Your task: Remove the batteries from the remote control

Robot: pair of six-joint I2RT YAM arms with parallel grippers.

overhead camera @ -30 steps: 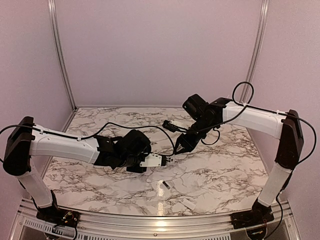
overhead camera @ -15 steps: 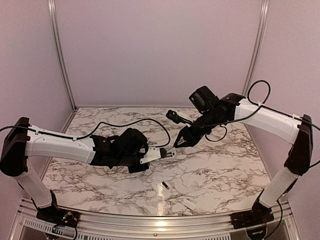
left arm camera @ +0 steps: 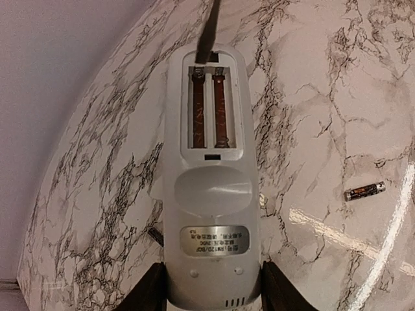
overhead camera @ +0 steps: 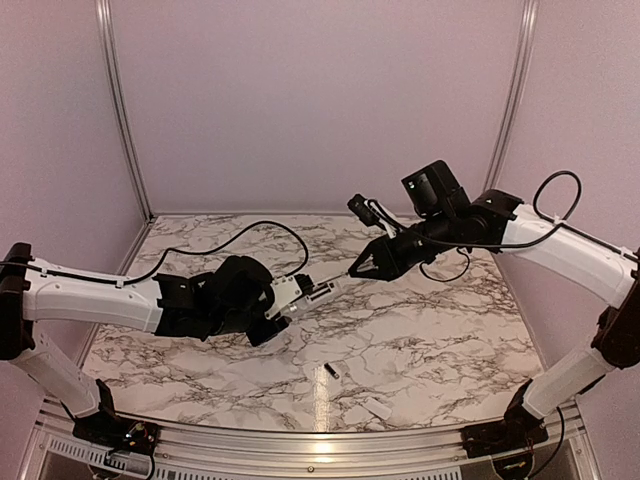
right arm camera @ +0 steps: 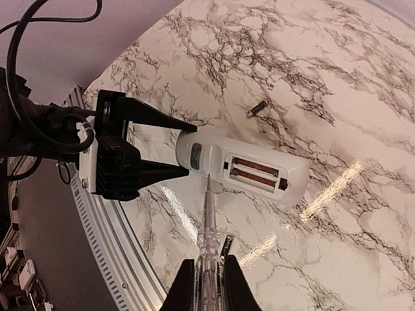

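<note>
Left wrist view, remote control point(left arm camera: 211, 214) cropped below, fingers point(left arm camera: 150, 291) mostly cut off

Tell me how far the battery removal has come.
Done: the cover is off, and two batteries lie on the table. In hand: the left gripper holds the remote, bay open; the right gripper, shut on a tool, has its tip at the bay. Left: whether any battery remains is not clearly seen.

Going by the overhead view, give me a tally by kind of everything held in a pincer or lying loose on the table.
remote control: 1
silvery tool: 1
battery: 1
white cover: 1
Total: 4
</note>
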